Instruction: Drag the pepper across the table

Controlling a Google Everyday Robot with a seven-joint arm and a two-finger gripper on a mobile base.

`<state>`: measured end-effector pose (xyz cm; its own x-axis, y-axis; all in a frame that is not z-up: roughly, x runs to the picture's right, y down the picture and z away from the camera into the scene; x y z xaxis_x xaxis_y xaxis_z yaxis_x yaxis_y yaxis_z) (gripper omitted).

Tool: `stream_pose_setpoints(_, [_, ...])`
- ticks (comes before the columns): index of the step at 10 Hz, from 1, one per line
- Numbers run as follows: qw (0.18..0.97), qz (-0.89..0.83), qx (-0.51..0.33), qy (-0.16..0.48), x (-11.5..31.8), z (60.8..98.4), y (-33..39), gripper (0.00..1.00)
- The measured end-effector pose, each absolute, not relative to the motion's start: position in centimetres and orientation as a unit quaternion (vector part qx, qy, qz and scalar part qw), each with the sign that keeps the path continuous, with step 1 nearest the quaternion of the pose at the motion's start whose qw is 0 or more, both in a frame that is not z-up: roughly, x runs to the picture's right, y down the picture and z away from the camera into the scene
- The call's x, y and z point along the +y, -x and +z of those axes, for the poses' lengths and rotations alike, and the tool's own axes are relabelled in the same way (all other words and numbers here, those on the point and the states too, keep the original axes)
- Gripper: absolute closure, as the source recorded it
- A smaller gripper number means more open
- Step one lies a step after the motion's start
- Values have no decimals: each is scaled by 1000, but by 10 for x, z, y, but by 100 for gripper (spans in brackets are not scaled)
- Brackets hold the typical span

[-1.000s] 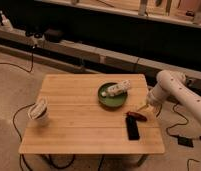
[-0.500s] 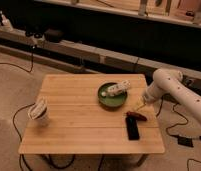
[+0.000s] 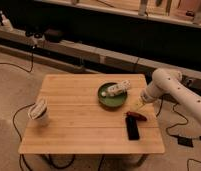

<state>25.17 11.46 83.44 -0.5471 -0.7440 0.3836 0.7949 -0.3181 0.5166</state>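
Gripper (image 3: 138, 105) hangs over the right end of the counter (image 3: 79, 127), on a white arm (image 3: 166, 85) coming in from the right and angled down-left. Jaws point down at the wood. They're partly open. Nothing seen held.

Pepper (image 3: 135, 116) lies flat on the counter just below the jaws in the pic, i.e. on the camera side of them and close. It's dark red, slender, lying roughly crosswise, with one end twd the counter's right edge. Touching the jaws or a small gap: can't tell.

Black phone (image 3: 132, 128) is further from the jaws on the same side, past the pepper. It lies flat w/ its long side running twd the camera, its top end right next to the pepper.

Green bowl (image 3: 110, 101) sits left of the jaws and slightly further back, near but apart. A whitish object (image 3: 116, 90) rests in it, tilted twd the rim. What it is can't be made out.

White cup (image 3: 39, 114) stands well apart, far left of the jaws near the counter's left edge, w/ something pale sticking out of the top.

Dark cables (image 3: 16, 117) trail on the floor, left of the counter.
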Motion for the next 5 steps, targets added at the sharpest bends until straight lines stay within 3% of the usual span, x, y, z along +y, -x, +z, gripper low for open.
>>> stream_pose_setpoints(5, [316,-869,-377,53,137,854,-272,33])
